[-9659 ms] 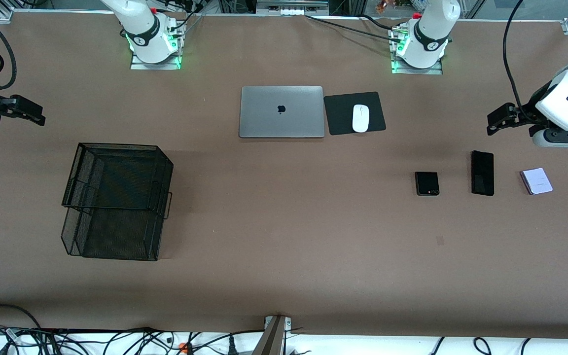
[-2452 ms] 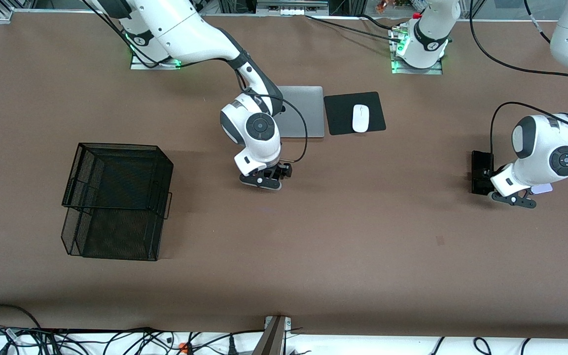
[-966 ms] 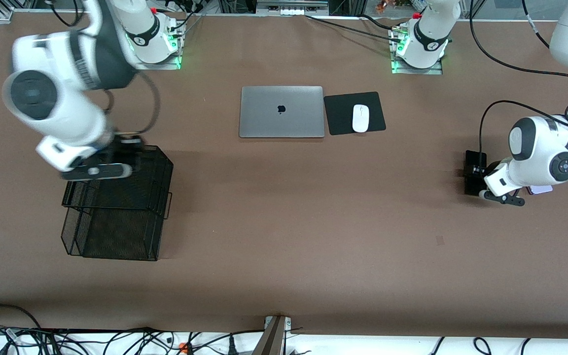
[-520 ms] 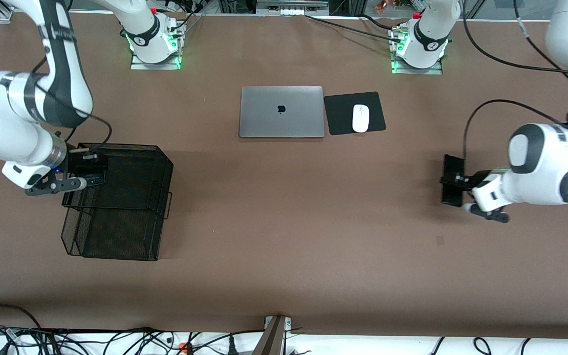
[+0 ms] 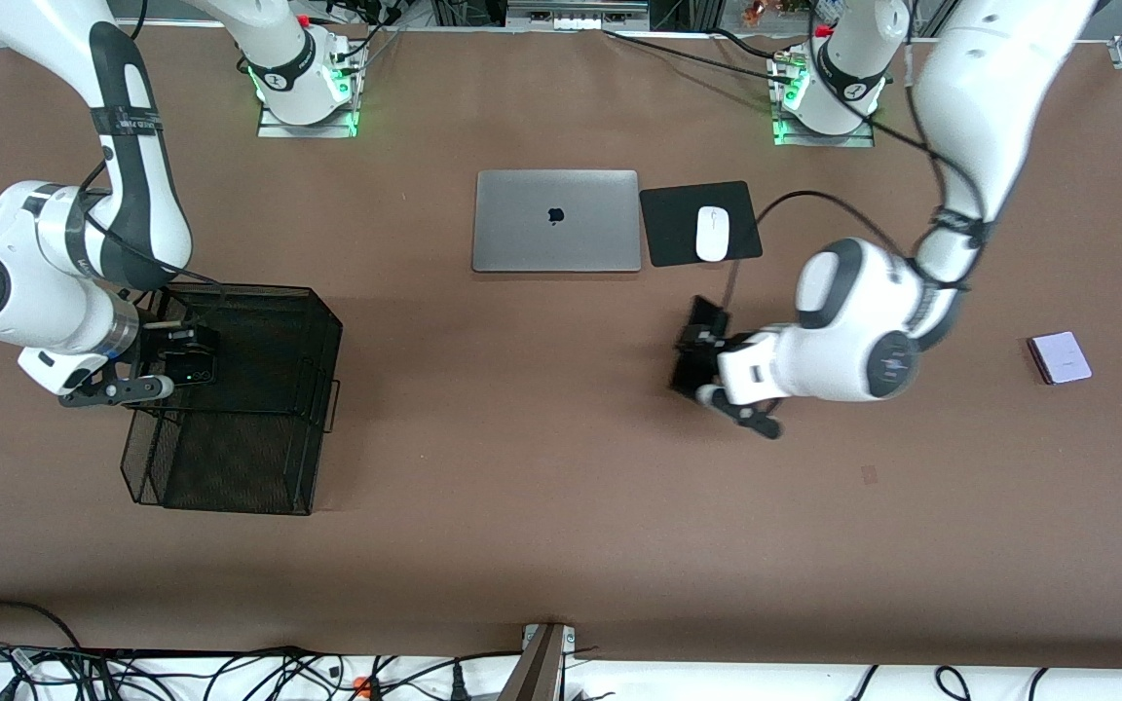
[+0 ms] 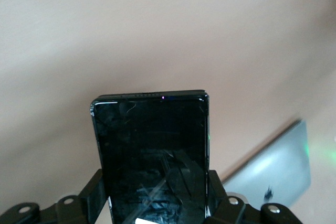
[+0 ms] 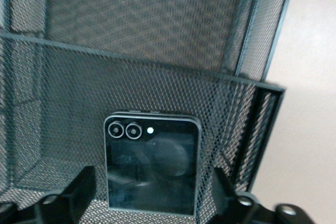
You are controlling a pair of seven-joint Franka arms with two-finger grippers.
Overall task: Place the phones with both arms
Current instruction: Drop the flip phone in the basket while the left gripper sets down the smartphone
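Note:
The small black flip phone (image 5: 197, 368) (image 7: 152, 163) lies lens side up on the mesh floor of the black basket's (image 5: 249, 289) upper tray. My right gripper (image 5: 171, 358) (image 7: 152, 195) stands open around it, with a gap on each side. My left gripper (image 5: 712, 368) (image 6: 156, 200) is shut on the long slim black phone (image 5: 702, 316) (image 6: 152, 145) and holds it in the air over the middle of the table, near the mouse pad. The pale lavender flip phone (image 5: 1060, 357) lies on the table at the left arm's end.
A shut silver laptop (image 5: 556, 221) (image 6: 275, 174) and a white mouse (image 5: 712, 234) on a black pad (image 5: 746, 209) sit between the arms' bases. The two-tier basket's mesh walls (image 7: 157, 72) stand close around my right gripper.
My right gripper came down into the basket's upper tray and opened, letting go of the black flip phone. My left arm carried the slim phone from its end toward the table's middle.

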